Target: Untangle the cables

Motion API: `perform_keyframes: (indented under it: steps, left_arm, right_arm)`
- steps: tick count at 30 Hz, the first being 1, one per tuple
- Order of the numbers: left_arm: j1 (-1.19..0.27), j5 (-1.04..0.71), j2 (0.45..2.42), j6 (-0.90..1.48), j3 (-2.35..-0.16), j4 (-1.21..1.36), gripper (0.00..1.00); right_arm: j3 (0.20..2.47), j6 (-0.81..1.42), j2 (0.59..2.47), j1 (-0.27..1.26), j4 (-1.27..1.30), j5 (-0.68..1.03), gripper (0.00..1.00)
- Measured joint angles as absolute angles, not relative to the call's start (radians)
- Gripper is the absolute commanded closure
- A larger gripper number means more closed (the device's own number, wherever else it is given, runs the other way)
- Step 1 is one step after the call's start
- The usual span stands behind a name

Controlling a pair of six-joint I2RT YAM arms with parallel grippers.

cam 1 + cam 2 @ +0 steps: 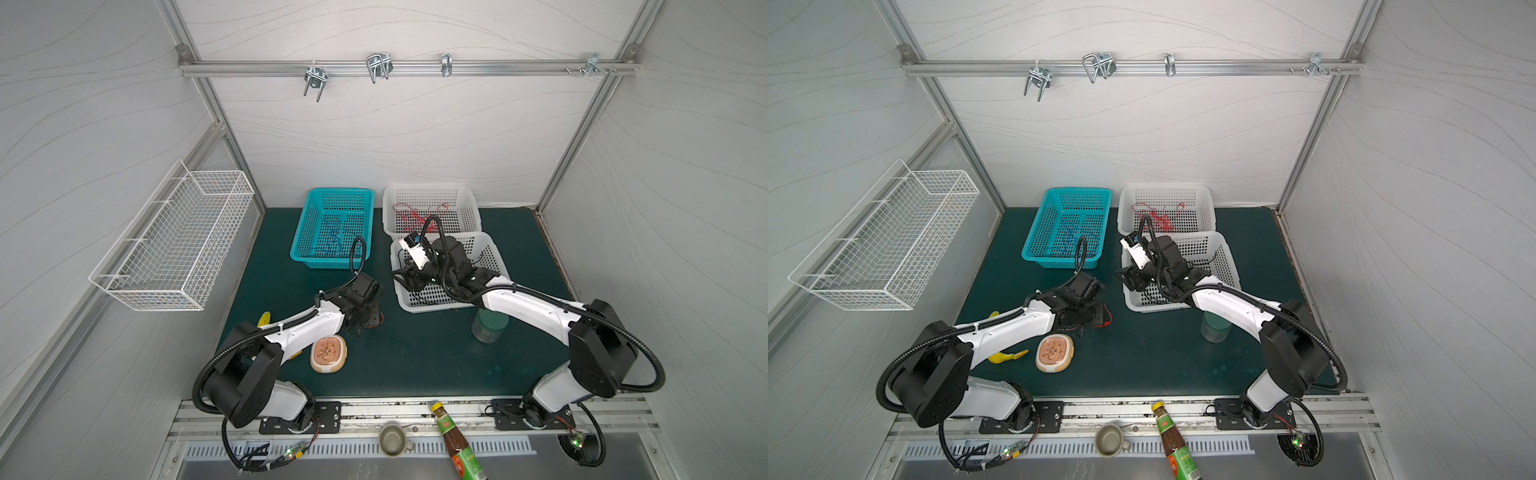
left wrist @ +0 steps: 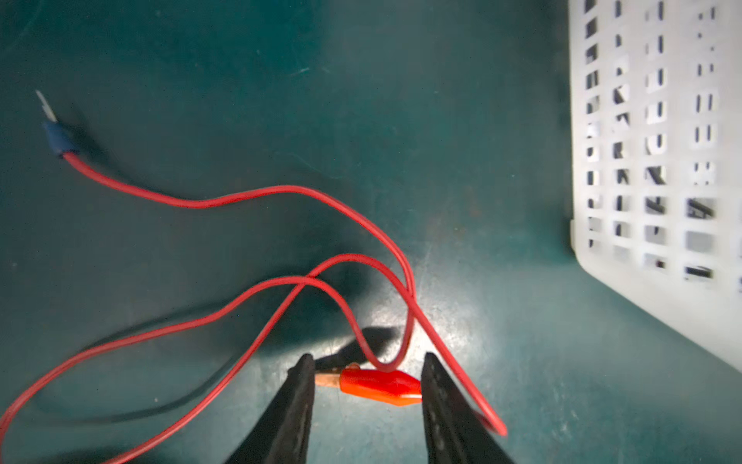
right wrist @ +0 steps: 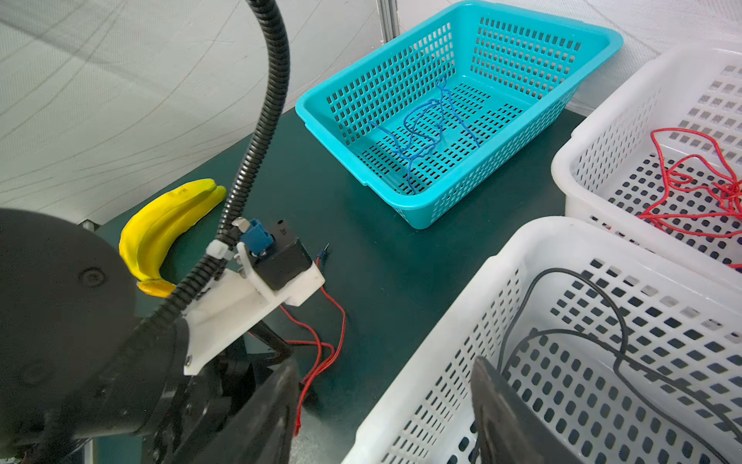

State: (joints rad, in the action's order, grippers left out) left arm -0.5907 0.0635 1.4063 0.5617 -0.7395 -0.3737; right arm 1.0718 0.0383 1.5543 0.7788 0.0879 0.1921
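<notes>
A red cable [image 2: 281,189] lies looped on the green mat, one end with a blue terminal [image 2: 56,138] and the other with a red clip [image 2: 379,385]. My left gripper [image 2: 368,357] is down on the mat, shut on that clip end to end. Blue cables [image 3: 425,124] lie in the teal basket [image 3: 405,209]. Red cables [image 3: 690,180] lie in the far white basket [image 3: 562,172]. A black cable [image 3: 618,321] lies in the near white basket [image 3: 461,293]. My right gripper [image 3: 384,361] is open astride that basket's rim, holding nothing.
A yellow banana [image 3: 160,225] and a round tan lidded box [image 1: 328,353] lie beside the left arm. A green-lidded jar [image 1: 488,326] stands under the right arm. A wire basket [image 1: 174,245] hangs on the left wall. A sauce bottle [image 1: 453,436] and cup [image 1: 392,438] sit on the front rail.
</notes>
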Motion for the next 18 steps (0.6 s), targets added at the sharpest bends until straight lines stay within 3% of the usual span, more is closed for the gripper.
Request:
perform_keyframes:
  steps: [9, 18]
  left_arm:
    - [-0.601, 0.075, 1.441, 0.543, -0.763, -0.375, 0.57]
    - [-0.606, 0.111, 1.515, 0.524, -0.793, -0.365, 0.93]
  right_arm:
    - [1.072, 0.057, 1.554, 0.779, 0.088, 0.193, 0.32]
    - [1.072, 0.064, 1.554, 0.779, 0.088, 0.193, 0.32]
